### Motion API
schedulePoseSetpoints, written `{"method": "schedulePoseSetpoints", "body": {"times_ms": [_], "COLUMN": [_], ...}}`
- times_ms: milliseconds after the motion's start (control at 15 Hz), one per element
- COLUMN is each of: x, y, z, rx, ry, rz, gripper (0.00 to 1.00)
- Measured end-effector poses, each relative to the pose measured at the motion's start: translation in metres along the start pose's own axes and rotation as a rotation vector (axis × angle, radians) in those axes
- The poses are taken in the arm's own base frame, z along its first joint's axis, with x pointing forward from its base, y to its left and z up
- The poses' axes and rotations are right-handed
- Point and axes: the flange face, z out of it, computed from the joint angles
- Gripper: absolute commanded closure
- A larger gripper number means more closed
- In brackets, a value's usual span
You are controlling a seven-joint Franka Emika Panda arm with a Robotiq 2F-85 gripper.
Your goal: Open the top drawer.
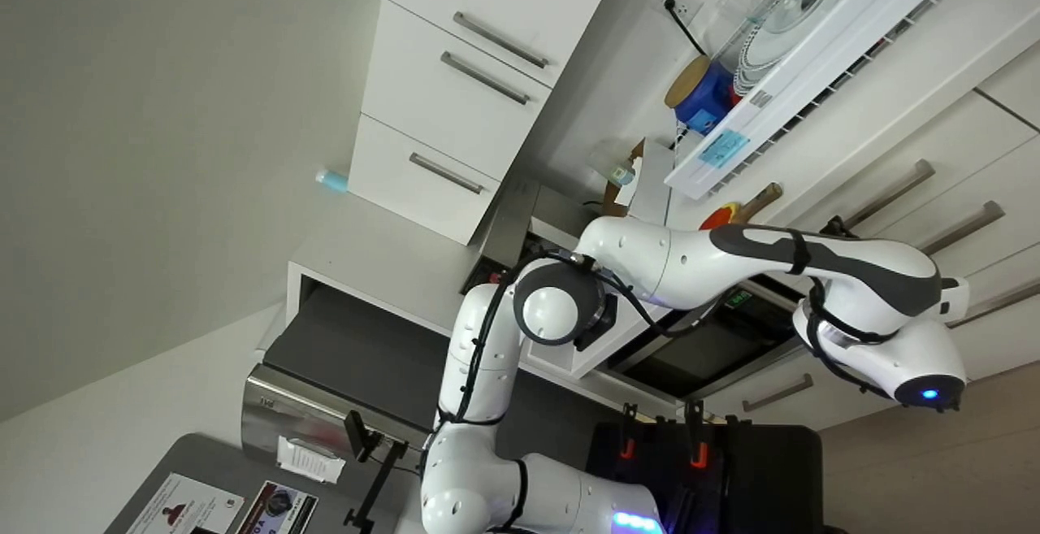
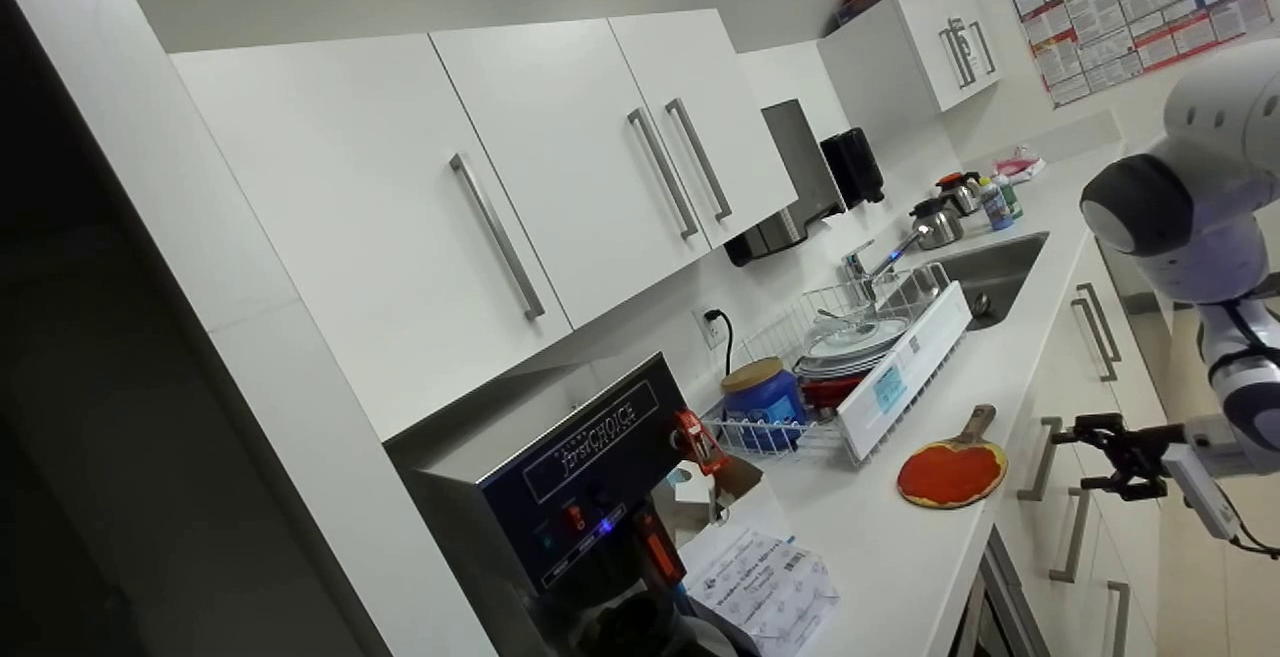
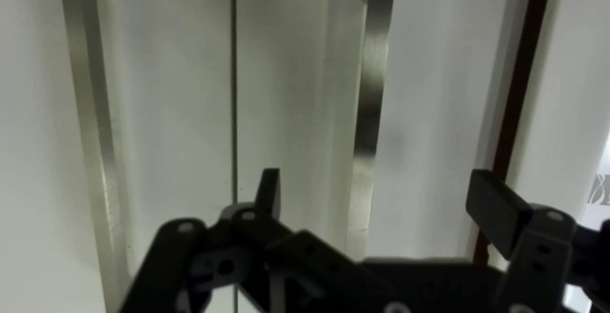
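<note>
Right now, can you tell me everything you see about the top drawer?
The top drawer sits right under the white counter and looks shut. Its front is flat, plain and white, with a thin dark seam on one side and a wider dark strip on the counter side. One long silver bar handle, metal by its look, stands out from it. In the wrist view, the open claw shows on both sides of the handle, seemingly without touching it. The inside is hidden.
</note>
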Motion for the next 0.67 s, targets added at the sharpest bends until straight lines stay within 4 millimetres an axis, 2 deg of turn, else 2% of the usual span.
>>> {"method": "schedulePoseSetpoints", "body": {"times_ms": [467, 533, 600, 667], "x": [0.000, -0.001, -0.002, -0.003], "y": [0.011, 0.011, 0.012, 0.013], "z": [0.028, 0.033, 0.037, 0.041], "rx": [0.029, 0.032, 0.035, 0.037], "ry": [0.027, 0.022, 0.015, 0.008], "rz": [-0.008, -0.011, -0.009, -0.003], "gripper": [0.00, 0.25, 0.26, 0.34]}}
